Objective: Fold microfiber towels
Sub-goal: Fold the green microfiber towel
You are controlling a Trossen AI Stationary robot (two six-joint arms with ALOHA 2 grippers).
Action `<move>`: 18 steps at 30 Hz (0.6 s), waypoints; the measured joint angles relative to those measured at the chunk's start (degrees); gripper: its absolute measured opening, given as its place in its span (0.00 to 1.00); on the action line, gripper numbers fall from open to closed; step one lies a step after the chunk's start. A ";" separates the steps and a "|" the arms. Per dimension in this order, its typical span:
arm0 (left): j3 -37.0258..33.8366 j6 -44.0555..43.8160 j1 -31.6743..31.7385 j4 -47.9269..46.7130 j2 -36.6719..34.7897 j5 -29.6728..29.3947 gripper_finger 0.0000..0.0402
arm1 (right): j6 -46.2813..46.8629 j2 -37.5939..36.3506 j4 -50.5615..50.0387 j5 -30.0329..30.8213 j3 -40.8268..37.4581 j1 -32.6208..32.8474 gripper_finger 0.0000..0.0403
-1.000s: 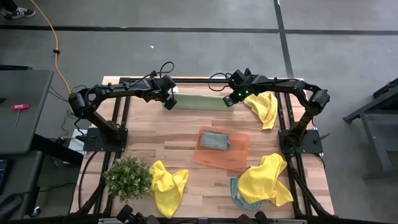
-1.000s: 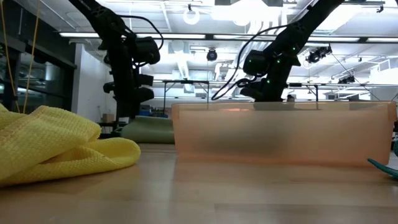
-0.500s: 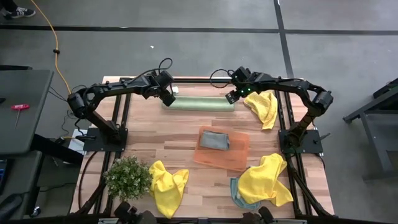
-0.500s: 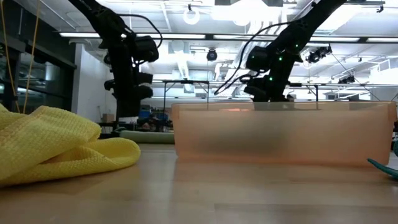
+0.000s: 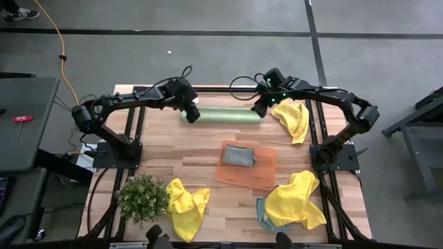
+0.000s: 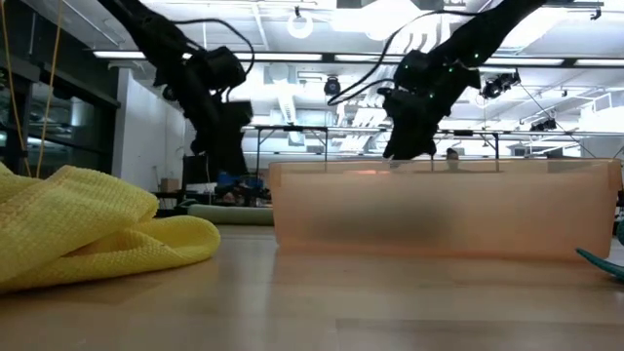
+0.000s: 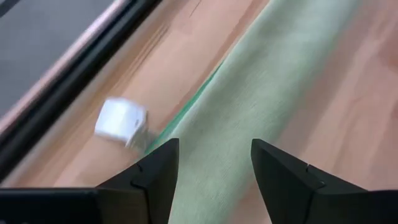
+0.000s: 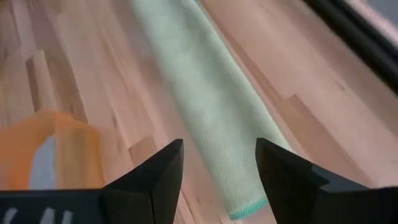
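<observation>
A pale green towel (image 5: 221, 115) lies folded into a long narrow strip along the far edge of the table (image 5: 173, 155). The left hand (image 5: 193, 116) hovers over its left end, fingers spread and empty; the right hand (image 5: 257, 110) hovers over its right end, also spread and holding nothing. A grey-blue towel (image 5: 238, 155) rests folded on the orange mat (image 5: 263, 171) mid-table. Yellow towels lie crumpled at far right (image 5: 294, 117), near right (image 5: 294, 200) and near left (image 5: 187, 207), beside a potted plant (image 5: 142, 197).
</observation>
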 joint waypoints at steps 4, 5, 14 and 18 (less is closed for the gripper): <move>-3.24 -2.57 -1.07 0.83 0.01 -3.57 0.46 | 2.39 2.90 4.73 0.03 -1.53 0.59 0.48; -3.89 -2.91 -1.30 0.71 0.02 -4.33 0.46 | 3.68 3.82 6.05 0.29 -2.24 0.70 0.48; -7.04 -4.47 -2.01 4.15 0.02 -8.38 0.46 | 16.99 8.56 13.24 3.80 -4.85 1.25 0.48; -7.04 -2.00 -1.81 6.61 0.02 -8.61 0.45 | 19.89 8.88 12.45 10.00 -4.87 2.79 0.48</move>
